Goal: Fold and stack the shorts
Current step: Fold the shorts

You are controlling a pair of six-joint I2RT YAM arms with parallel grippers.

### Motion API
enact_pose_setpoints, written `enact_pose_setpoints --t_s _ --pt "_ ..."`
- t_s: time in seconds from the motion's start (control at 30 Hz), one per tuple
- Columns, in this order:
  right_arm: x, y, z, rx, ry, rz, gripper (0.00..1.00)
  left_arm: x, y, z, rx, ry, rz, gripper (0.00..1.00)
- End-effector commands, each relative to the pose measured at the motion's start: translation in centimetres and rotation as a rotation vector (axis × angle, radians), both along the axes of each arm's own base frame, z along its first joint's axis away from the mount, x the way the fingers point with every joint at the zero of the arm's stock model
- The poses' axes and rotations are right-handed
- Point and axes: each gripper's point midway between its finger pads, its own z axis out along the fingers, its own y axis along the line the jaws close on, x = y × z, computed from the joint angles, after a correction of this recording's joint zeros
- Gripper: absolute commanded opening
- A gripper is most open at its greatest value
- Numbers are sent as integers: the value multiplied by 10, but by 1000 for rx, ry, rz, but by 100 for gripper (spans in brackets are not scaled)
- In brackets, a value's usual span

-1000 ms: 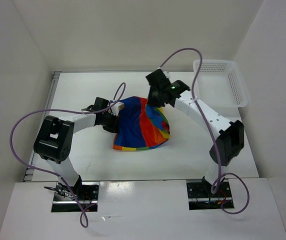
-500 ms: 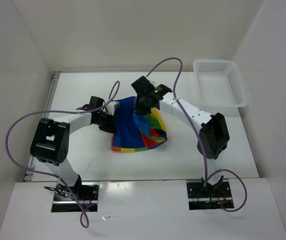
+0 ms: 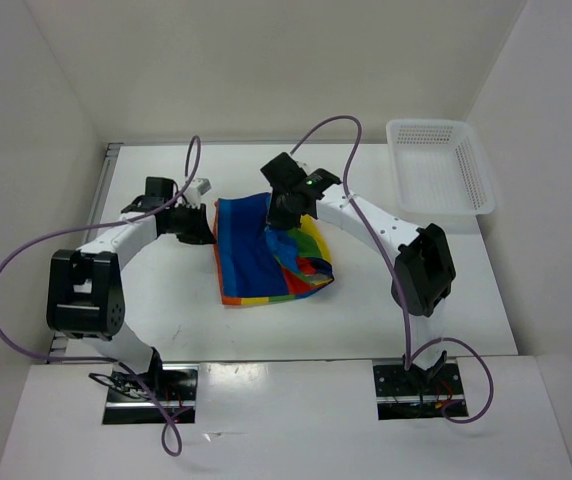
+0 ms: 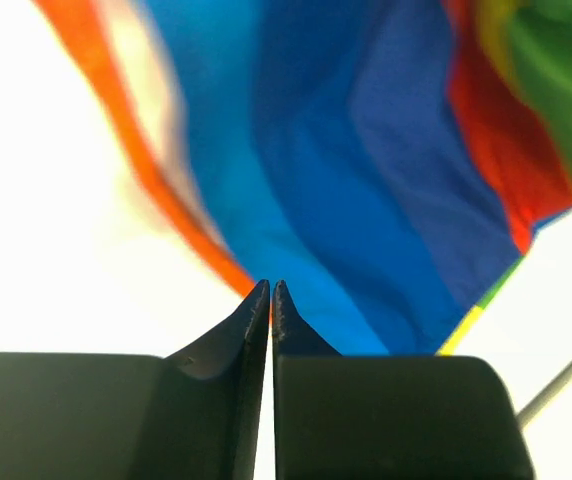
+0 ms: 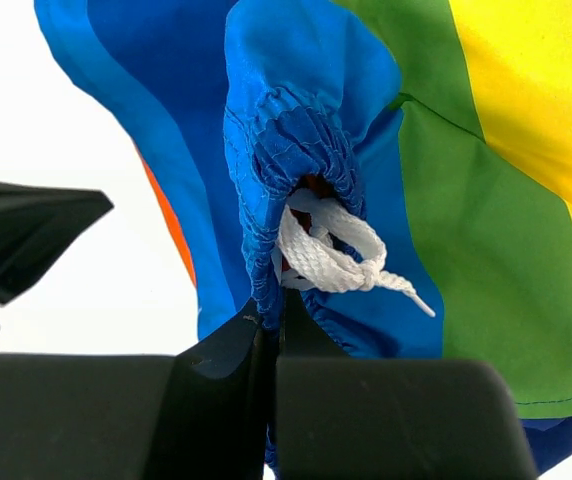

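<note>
The rainbow-striped shorts (image 3: pixel 256 258) lie in the middle of the table, partly spread, blue side to the left and a bunched green, yellow and red part to the right. My left gripper (image 3: pixel 206 226) is shut beside the shorts' orange-trimmed left edge (image 4: pixel 176 210), low over the table. My right gripper (image 3: pixel 279 221) is shut on the blue gathered waistband (image 5: pixel 286 140) near the top middle, and the white drawstring (image 5: pixel 331 255) hangs just beyond its fingertips. The cloth fills part of both wrist views.
A white plastic mesh basket (image 3: pixel 438 168) stands at the back right of the table. White walls close in the table on the left, back and right. The arms' purple cables loop above the table.
My left gripper has moved left and back, away from the shorts' edge. My right gripper moved left earlier and now holds still.
</note>
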Motion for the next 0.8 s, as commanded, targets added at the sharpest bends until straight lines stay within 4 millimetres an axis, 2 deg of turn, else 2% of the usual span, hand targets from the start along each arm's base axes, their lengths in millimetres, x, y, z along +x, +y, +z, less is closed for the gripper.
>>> enact_pose_setpoints --t_s 0.0,0.07,0.2,0.27,0.43,0.47,0.57,0.6,0.63,0.67,0.7,0.77 --pt "15 14 28 59 -79 11 0 10 11 -18 21 18 31 7" --pt "11 17 28 59 -79 21 0 20 24 -25 29 6 68 7" --pt "12 22 31 78 -85 39 0 28 15 -40 -23 16 33 5" --pt "15 24 31 75 -92 47 0 28 15 -59 -23 53 33 2" --pt "18 33 31 70 -94 64 0 36 14 -62 -31 44 28 2" --pt "17 41 33 77 -100 76 0 40 14 -59 -31 33 28 2" --pt "14 54 27 67 -88 98 0 38 14 -66 -30 52 28 2" --pt "14 63 34 79 -108 117 0 38 14 -66 -30 52 28 2" --pt "16 65 22 60 -88 117 0 38 14 -69 -30 61 28 2" --pt "12 72 24 70 -85 134 0 38 14 -69 -30 61 28 2" --pt "10 79 13 55 -75 154 0 38 14 -69 -30 61 28 1" --pt "6 89 11 51 -70 171 0 38 14 -69 -30 61 28 1"
